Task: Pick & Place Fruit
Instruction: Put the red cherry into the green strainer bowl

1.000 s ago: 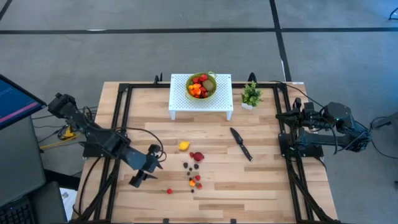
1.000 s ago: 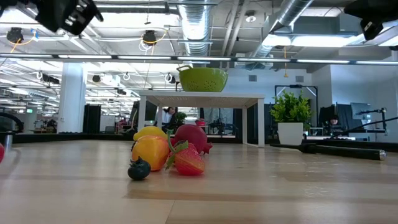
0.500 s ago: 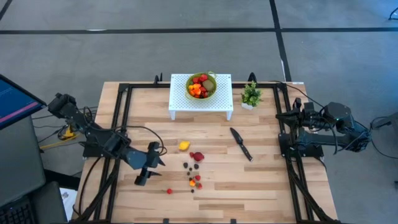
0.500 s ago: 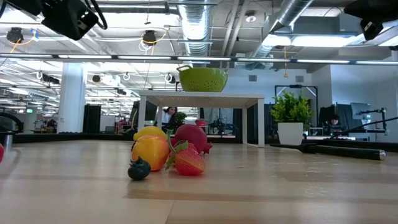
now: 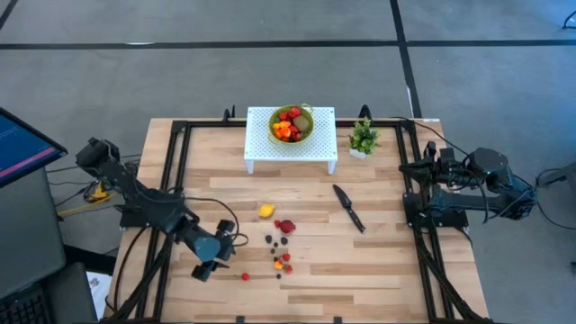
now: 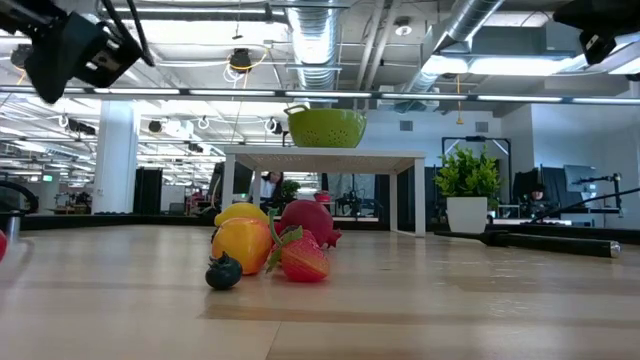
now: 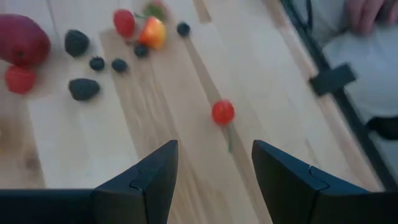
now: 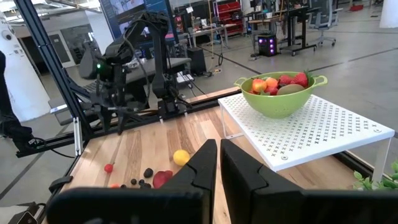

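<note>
Fruit (image 5: 281, 245) lies in a little bunch on the wooden counter (image 5: 378, 261), near its middle. We see a yellow one (image 5: 265, 211), a big red one (image 5: 286, 226), and some tiny dark and orange ones just below them. One small red fruit (image 7: 222, 112) sits alone, a bit apart from the bunch and closer to the front edge. More fruit fills the green bowl (image 5: 292, 124), which stands on a white stand (image 5: 322, 148) at the back of the counter. Our left hand (image 5: 206, 265) hangs over the counter near the front, just beside the lone red fruit. Its two fingers (image 7: 147, 186) are partly open and hold nothing, and the red fruit shows between them, farther on. Our right hand (image 8: 218, 163) waits off at the right side of the counter. Its fingers are pressed close together and hold nothing. A black knife (image 5: 348, 208) lies to the right of the fruit bunch, and a small green plant (image 5: 363, 138) stands next to the white stand. In the left wrist view, part of a person's hand (image 7: 368, 12) shows past the counter's edge.
</note>
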Tool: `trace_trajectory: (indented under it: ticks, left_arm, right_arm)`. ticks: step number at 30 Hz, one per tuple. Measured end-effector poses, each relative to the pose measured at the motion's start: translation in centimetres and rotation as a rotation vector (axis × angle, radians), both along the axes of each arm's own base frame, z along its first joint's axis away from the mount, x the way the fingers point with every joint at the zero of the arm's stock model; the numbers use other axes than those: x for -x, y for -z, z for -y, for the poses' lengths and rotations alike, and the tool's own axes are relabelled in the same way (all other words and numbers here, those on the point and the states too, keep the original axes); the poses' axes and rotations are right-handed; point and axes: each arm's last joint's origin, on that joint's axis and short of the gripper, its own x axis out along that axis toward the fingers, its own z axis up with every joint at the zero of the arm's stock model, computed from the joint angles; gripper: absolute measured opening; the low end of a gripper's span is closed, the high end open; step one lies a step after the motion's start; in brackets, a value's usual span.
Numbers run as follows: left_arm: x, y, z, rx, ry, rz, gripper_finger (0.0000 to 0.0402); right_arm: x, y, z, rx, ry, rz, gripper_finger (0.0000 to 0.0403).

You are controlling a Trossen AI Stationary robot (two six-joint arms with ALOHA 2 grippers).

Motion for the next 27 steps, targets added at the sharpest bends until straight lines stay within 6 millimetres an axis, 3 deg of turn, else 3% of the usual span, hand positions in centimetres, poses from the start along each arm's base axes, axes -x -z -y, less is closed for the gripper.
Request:
trace_trajectory:
  ticks: [27]
  left_arm:
    - [-2.2,3.3,2.5,0.077,0.099,-0.055,0.0199]
  right_arm:
    - [0.0,0.0,0.0,0.0,0.0,0.0,0.0017]
